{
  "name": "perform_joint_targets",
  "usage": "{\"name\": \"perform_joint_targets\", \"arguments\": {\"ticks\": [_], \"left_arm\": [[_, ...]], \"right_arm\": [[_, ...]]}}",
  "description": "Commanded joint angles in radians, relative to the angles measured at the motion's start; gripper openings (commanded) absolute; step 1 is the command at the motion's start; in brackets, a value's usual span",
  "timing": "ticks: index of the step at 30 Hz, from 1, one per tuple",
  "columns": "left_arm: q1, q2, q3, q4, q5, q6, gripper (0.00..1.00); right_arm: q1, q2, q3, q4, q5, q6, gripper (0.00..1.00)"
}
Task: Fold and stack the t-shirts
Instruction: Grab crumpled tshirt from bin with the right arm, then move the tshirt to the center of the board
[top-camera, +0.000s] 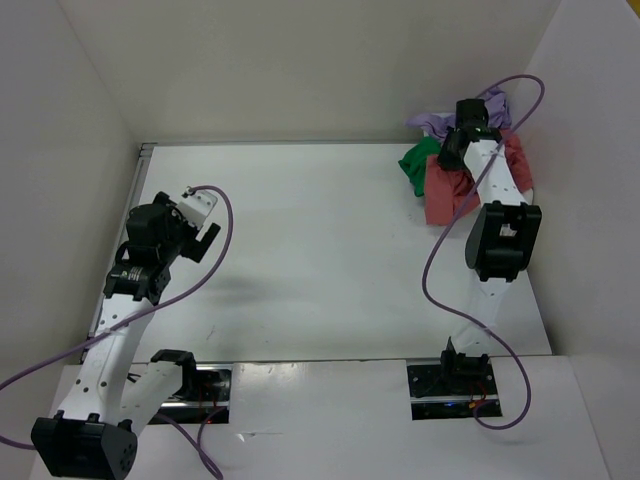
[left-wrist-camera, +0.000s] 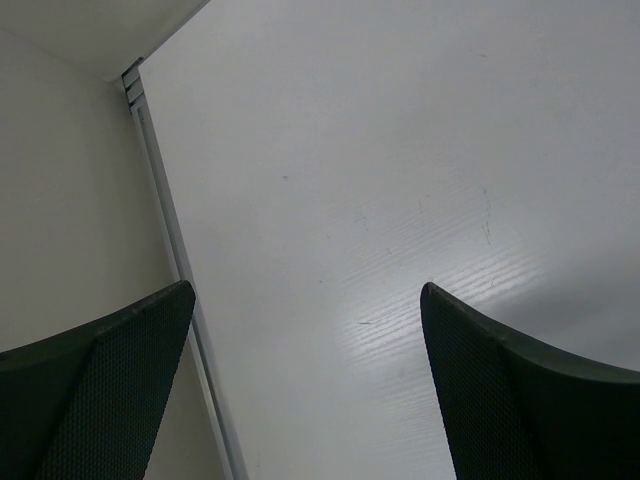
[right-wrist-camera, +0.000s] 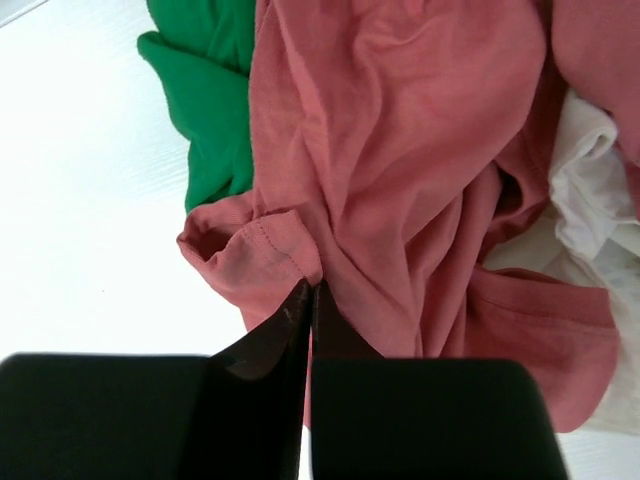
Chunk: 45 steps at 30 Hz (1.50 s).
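**Surface.** White table (top-camera: 320, 250), faintly scuffed, with a metal rail (left-wrist-camera: 175, 250) along its far and left edges.

**Room.** Plain white walls (top-camera: 300, 60) close in the table on the left, far and right sides.

**Cables.** A purple cable (top-camera: 435, 260) loops along each arm.

**Left gripper** (left-wrist-camera: 306, 292). Over the left part of the table, jaws spread wide, nothing between them; only bare table and rail lie under it.

**Right gripper** (right-wrist-camera: 310, 290). Reached out to the far-right corner, fingers pressed together and pinching the salmon-red shirt (right-wrist-camera: 400, 150) at a hemmed edge.

**T-shirts.** All four are heaped in the far-right corner, crumpled and unfolded.
- The salmon-red shirt lies on top and nearest.
- The green shirt (right-wrist-camera: 205, 90) is to its left, touching it.
- The cream-white shirt (right-wrist-camera: 590, 200) is tucked beneath it on the right.
- The lavender shirt (top-camera: 495, 105) is farthest, against the wall.

**Hard to make out.**
- The right arm covers the middle of the heap from above.
- The cream-white shirt shows clearly only in the right wrist view and is cut off at the picture's edge.
- Where one shirt ends under another cannot be told.
- The left arm's cable runs out of the top view.
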Motion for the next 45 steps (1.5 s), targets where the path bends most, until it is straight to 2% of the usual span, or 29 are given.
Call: {"name": "perform_joint_targets", "arguments": {"ticks": [1, 6, 10, 15, 17, 20, 21, 23, 26, 29, 33, 35, 36, 37, 38, 39, 42, 45], "left_arm": [[-0.004, -0.018, 0.008, 0.010, -0.005, 0.009, 1.00], [-0.004, -0.027, 0.018, 0.019, -0.005, 0.009, 1.00], [-0.004, -0.027, 0.039, 0.019, -0.005, -0.003, 1.00], [-0.004, -0.061, 0.077, 0.010, -0.026, -0.059, 1.00], [-0.004, -0.084, 0.088, 0.001, -0.045, -0.072, 1.00], [-0.004, -0.102, 0.108, 0.001, -0.054, -0.100, 1.00], [-0.004, -0.102, 0.108, 0.001, -0.054, -0.117, 1.00], [-0.004, -0.122, 0.129, 0.001, -0.054, -0.129, 1.00], [0.019, -0.145, 0.139, 0.001, -0.075, -0.140, 1.00], [0.040, -0.158, 0.139, 0.026, -0.123, -0.140, 1.00], [0.060, -0.177, 0.148, 0.065, -0.163, -0.131, 1.00], [0.069, -0.177, 0.160, 0.065, -0.172, -0.119, 1.00], [0.069, -0.177, 0.160, 0.065, -0.172, -0.118, 1.00], [0.069, -0.177, 0.160, 0.065, -0.172, -0.108, 1.00], [0.069, -0.177, 0.160, 0.065, -0.172, -0.108, 1.00], [0.069, -0.177, 0.160, 0.065, -0.172, -0.108, 1.00], [0.069, -0.177, 0.182, 0.027, -0.152, -0.108, 1.00], [0.069, -0.177, 0.182, -0.015, -0.117, -0.083, 1.00]], "right_arm": [[-0.016, -0.087, 0.010, 0.035, -0.009, 0.002, 0.00], [-0.004, -0.229, 0.038, 0.035, -0.009, 0.002, 0.00], [0.116, -0.387, 0.127, 0.024, 0.167, -0.052, 0.00], [0.444, -0.550, 0.277, 0.125, 0.541, -0.220, 0.00], [0.592, -0.573, 0.347, 0.248, 0.665, -0.350, 0.00], [0.718, -0.538, 0.536, 0.326, 0.716, -0.457, 0.00], [0.821, -0.516, 0.564, 0.360, 0.761, -0.557, 0.00], [0.907, -0.493, 0.632, 0.400, 0.761, -0.612, 0.00], [1.010, -0.441, 0.641, 0.400, 0.712, -0.612, 0.00], [1.099, -0.378, 0.560, 0.389, 0.697, -0.594, 0.00], [1.087, -0.277, 0.550, 0.283, 0.575, -0.392, 0.00], [1.032, -0.231, 0.537, 0.248, 0.489, -0.324, 0.09], [1.012, -0.219, 0.523, 0.228, 0.441, -0.298, 0.31], [0.986, -0.203, 0.498, 0.217, 0.346, -0.275, 0.48], [0.920, -0.159, 0.498, 0.191, 0.298, -0.217, 0.60], [0.880, -0.134, 0.513, 0.118, 0.252, -0.181, 0.76], [0.776, -0.085, 0.586, -0.026, 0.143, -0.101, 0.90], [0.803, -0.181, 0.508, -0.054, 0.230, -0.156, 0.95]]}}
